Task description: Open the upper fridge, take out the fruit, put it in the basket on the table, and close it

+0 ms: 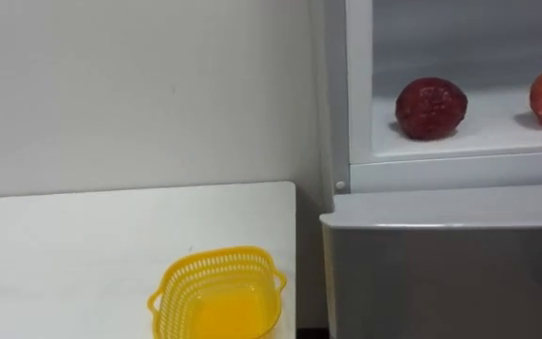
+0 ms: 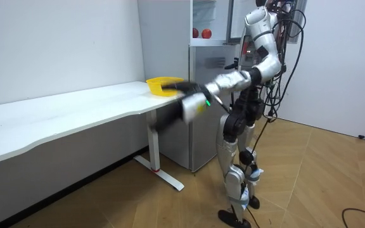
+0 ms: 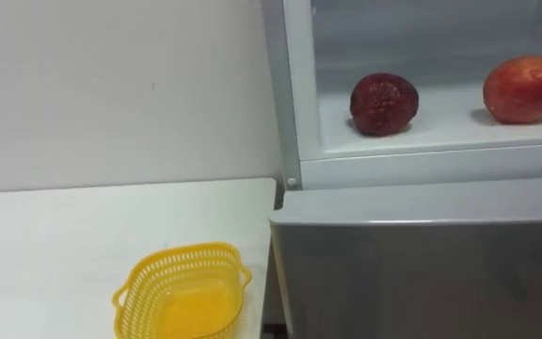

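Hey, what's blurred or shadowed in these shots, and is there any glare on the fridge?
Room view: the robot hand and its forearm are smeared by motion blur beside the table. Left eye view: the dark red fruit casts a soft shadow on the white shelf; there is no hard glare on the grey fridge door, just an even, dull sheen.

Plastic lattice basket (image 1: 213, 268); smooth matt table (image 1: 83, 245).

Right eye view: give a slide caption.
Open fridge holding a dark fruit and a red fruit; yellow basket on table beside it.
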Robot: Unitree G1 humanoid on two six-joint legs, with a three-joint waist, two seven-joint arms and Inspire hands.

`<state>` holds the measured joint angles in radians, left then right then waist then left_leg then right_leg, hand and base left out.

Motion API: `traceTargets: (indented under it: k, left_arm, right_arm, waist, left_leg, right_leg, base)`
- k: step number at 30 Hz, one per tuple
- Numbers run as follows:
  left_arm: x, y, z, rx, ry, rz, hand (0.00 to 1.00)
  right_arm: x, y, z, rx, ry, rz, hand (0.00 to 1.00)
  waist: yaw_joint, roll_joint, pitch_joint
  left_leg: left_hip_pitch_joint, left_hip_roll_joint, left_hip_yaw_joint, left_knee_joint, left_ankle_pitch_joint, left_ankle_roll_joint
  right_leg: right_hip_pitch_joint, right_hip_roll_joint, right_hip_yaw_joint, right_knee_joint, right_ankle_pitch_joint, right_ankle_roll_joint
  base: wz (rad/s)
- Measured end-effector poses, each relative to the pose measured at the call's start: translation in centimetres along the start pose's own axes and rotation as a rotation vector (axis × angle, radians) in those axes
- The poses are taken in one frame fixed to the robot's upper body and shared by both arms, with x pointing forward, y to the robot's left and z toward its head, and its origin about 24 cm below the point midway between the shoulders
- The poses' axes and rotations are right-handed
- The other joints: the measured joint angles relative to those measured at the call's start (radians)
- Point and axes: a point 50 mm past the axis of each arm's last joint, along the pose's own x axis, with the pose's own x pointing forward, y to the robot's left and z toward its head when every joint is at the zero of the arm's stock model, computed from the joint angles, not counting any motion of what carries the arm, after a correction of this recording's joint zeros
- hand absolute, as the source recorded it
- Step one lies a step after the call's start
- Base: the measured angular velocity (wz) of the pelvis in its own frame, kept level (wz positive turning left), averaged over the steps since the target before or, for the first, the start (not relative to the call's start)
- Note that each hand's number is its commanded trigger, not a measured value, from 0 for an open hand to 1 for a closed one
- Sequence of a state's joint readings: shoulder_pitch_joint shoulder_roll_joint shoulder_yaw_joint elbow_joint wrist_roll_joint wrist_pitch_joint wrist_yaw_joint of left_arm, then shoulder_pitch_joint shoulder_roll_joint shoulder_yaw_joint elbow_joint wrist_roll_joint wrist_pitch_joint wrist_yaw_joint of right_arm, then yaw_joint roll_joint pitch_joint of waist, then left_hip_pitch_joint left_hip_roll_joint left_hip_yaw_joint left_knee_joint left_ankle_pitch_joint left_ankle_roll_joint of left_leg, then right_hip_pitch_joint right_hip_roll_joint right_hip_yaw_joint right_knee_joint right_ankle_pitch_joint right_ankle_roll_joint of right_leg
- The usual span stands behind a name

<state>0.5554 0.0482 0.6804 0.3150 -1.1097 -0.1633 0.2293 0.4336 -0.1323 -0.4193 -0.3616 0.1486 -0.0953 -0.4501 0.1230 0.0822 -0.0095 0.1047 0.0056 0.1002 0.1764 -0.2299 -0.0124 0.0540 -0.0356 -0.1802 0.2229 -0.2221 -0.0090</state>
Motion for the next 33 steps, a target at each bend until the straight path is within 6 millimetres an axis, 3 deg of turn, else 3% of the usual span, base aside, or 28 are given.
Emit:
traceTargets:
  k: [2,5,7,11,15,19,22,23,25,33]
  left_arm:
    - [-0.1,4.2,-3.0,0.033,0.118,0.165,0.0]
    - [-1.6,8.8,-6.0,0.104,0.249,0.323,0.0]
    - [-2.3,10.3,-6.9,0.126,0.293,0.383,0.0]
    - [-4.4,12.8,-9.1,0.263,0.427,0.421,0.0]
    - [-4.4,11.7,-10.5,0.431,0.527,0.303,0.0]
    - [-3.3,8.8,-12.0,0.645,0.6,0.094,0.0]
    - [-2.2,6.6,-12.2,0.811,0.616,-0.06,0.0]
    - [-1.9,6.1,-12.2,0.87,0.62,-0.102,0.0]
    - [-1.8,5.5,-12.5,0.926,0.629,-0.149,0.0]
    - [-1.6,4.3,-13.0,1.09,0.658,-0.276,0.0]
  right_arm:
    - [0.5,1.0,1.5,-0.003,-0.087,0.026,0.0]
    - [1.0,2.0,3.4,-0.023,-0.199,0.05,0.0]
    - [1.1,2.4,3.9,-0.014,-0.226,0.045,0.0]
    - [1.1,3.5,4.3,-0.078,-0.278,0.086,0.0]
    - [0.6,4.9,4.9,-0.076,-0.311,0.131,0.0]
    - [0.7,6.3,5.9,-0.035,-0.367,0.183,0.0]
    - [1.2,7.0,7.5,-0.005,-0.467,0.202,0.0]
    - [1.2,7.3,8.0,-0.007,-0.507,0.212,0.0]
    - [1.2,7.8,8.7,0.008,-0.551,0.225,0.0]
    - [2.2,8.2,11.0,0.013,-0.687,0.217,0.0]
  waist:
    - [-0.001,-0.002,0.0016]
    - [0.001,-0.012,0.002]
    - [-0.003,-0.025,0.0028]
    - [-0.008,-0.032,0.006]
    - [-0.021,-0.054,0.0137]
    - [-0.041,-0.072,0.0245]
    - [-0.041,-0.084,0.0217]
    - [-0.043,-0.084,0.0158]
    - [-0.047,-0.088,0.0113]
    - [-0.05,-0.109,0.0162]
  left_leg:
    - [-0.007,-0.001,0.004,0.01,0.0,0.0]
    - [-0.01,-0.001,0.006,0.013,0.0,0.0]
    - [-0.02,0.0,0.006,0.022,0.0,0.0]
    - [-0.023,0.001,0.011,0.024,0.0,0.0]
    - [-0.021,0.006,0.009,0.029,0.0,0.0]
    - [-0.023,0.012,0.012,0.031,0.0,0.0]
    - [-0.022,0.018,0.027,0.03,0.0,0.0]
    - [-0.021,0.018,0.03,0.03,0.0,0.0]
    - [-0.017,0.019,0.032,0.03,0.0,0.0]
    - [-0.009,0.019,0.03,0.021,0.0,0.0]
  right_leg:
    - [-0.001,0.001,-0.001,0.0,0.0,0.0]
    - [-0.004,0.001,-0.002,-0.005,-0.001,0.0]
    - [-0.006,0.002,-0.003,-0.004,-0.005,0.0]
    - [-0.007,0.004,0.003,0.0,-0.004,-0.002]
    - [-0.004,0.01,0.001,-0.002,-0.001,-0.006]
    - [-0.003,0.018,0.007,-0.003,0.002,-0.011]
    - [-0.003,0.022,0.01,-0.007,0.005,-0.015]
    - [-0.003,0.022,0.01,-0.007,0.005,-0.015]
    - [-0.003,0.024,0.012,-0.004,0.009,-0.016]
    - [0.0,0.025,0.014,-0.004,0.011,-0.017]
  base:
    - [0.03]
    - [0.01]
    - [0.14]
    - [-0.03]
    - [0.03]
    - [-0.04]
    - [-0.04]
    - [-0.09]
    - [-0.07]
    - [-0.03]
